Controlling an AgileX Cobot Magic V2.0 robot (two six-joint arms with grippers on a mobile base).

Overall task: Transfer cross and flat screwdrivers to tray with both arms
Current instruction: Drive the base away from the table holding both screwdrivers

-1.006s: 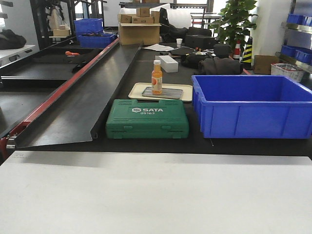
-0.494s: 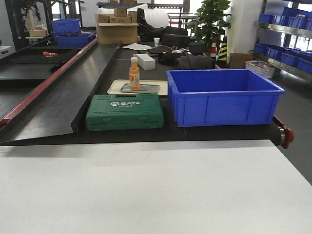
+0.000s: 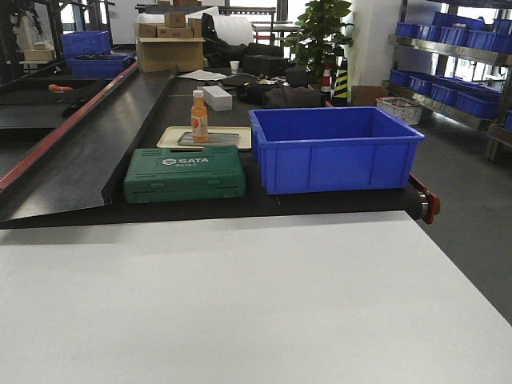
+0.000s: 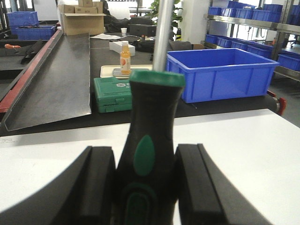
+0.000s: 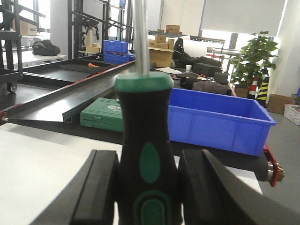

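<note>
Because each arm carries its tool by the handle alone, the nearest risk lies in the grip itself. The left gripper (image 4: 145, 161) has its black pads closed against the handle of the left-hand screwdriver (image 4: 152, 117), and the right gripper (image 5: 147, 166) pinches the right-hand screwdriver (image 5: 143, 117) the same way. Both shafts run out of the top of the wrist views, so I cannot tell cross from flat. A long shaft on a rounded handle could twist in the pads if an arm turns sharply, and a tool could drop onto the white table (image 3: 240, 304) on the near side of the blue bin (image 3: 336, 148). Just left of the blue bin lies a green case (image 3: 184, 172), and left of its far corner a cream tray (image 3: 170, 144) bearing an orange bottle (image 3: 199, 116). A low sweep could knock these, or end in the wrong tray. The grey tray lies on the cream one, so aiming wrong looks the larger hazard.
</note>
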